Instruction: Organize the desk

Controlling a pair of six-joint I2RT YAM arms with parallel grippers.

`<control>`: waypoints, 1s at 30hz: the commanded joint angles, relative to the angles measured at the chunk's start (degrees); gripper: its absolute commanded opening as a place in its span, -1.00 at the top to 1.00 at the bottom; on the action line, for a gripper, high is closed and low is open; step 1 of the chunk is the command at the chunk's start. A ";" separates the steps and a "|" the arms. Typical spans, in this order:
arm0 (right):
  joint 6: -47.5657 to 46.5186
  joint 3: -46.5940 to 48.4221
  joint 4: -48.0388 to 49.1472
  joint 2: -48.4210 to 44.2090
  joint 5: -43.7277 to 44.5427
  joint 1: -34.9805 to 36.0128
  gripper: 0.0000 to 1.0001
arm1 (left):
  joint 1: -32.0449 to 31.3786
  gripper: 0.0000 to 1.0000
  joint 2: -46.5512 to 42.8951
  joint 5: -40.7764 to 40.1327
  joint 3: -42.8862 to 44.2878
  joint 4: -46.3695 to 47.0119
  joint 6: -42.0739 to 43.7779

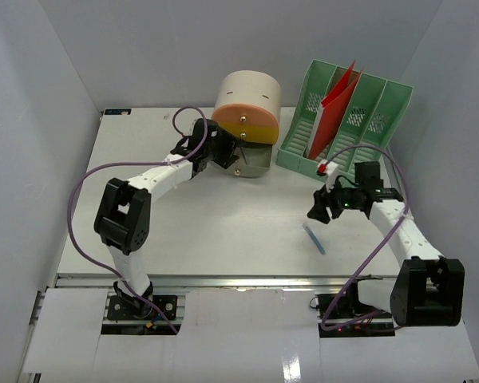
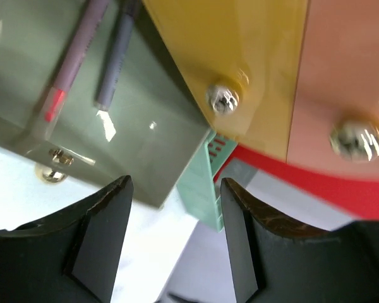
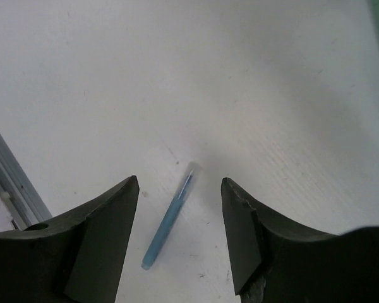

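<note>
**A:** where's the table (image 1: 223,223)?
**B:** flat, white, under the round cream drawer unit (image 1: 247,96). Left pincer (image 2: 175,189) spread at its glossy drawers; right pincer (image 3: 180,184) spread over a slim blue pen (image 3: 169,224) right of the unit.

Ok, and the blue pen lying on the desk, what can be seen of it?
The blue pen is slim and looks like plastic, with a blue barrel and a clear, paler end. It lies flat on the white desk, in its front right part, nearer than the green file rack. Nothing touches it. The right claw hangs above it, jaws open to either side.
</note>
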 commanded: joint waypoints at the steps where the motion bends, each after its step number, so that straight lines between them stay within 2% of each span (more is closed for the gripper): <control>1: -0.49 -2.73 -5.49 2.67 21.06 13.01 -0.27 | 0.34 -0.37 -15.16 2.92 -10.02 9.97 14.50; 4: 0.33 -4.83 -5.03 4.03 30.51 18.10 -0.35 | 0.74 -0.49 -25.71 5.62 -22.57 18.66 25.18; 7: 0.85 -5.72 -4.19 6.66 34.78 21.34 -0.37 | 1.34 -0.76 -39.70 6.15 -36.68 24.37 33.89; 10: 1.97 -5.21 -3.77 9.48 38.73 24.34 -0.36 | 1.46 -0.96 -50.92 2.32 -44.82 21.84 38.56; 13: 3.23 -4.60 -3.54 13.05 42.90 25.71 -0.27 | 1.80 -0.96 -62.56 -1.36 -51.08 17.14 40.03; 16: 3.61 -4.37 -3.43 15.55 43.30 26.22 -0.03 | 1.92 -0.96 -71.74 -3.08 -55.33 11.99 40.16; 20: 3.61 -4.60 -3.19 17.90 42.94 26.36 0.56 | 1.89 -0.96 -80.45 -4.02 -59.36 6.02 39.08; 22: 3.43 -4.54 -3.10 18.33 42.63 26.36 0.79 | 1.89 -0.96 -83.82 -3.37 -60.79 4.15 38.28; 23: 3.20 -4.38 -3.12 18.27 42.37 26.40 0.84 | 1.91 -0.96 -85.11 -2.53 -61.60 3.49 37.76; 28: -3.30 1.48 -5.28 16.70 37.37 26.96 0.85 | 1.89 -0.96 -89.35 2.34 -67.26 3.08 32.95; 30: -7.39 8.38 -7.17 16.46 35.23 28.84 0.85 | 1.89 -0.96 -90.41 4.33 -70.44 4.78 29.34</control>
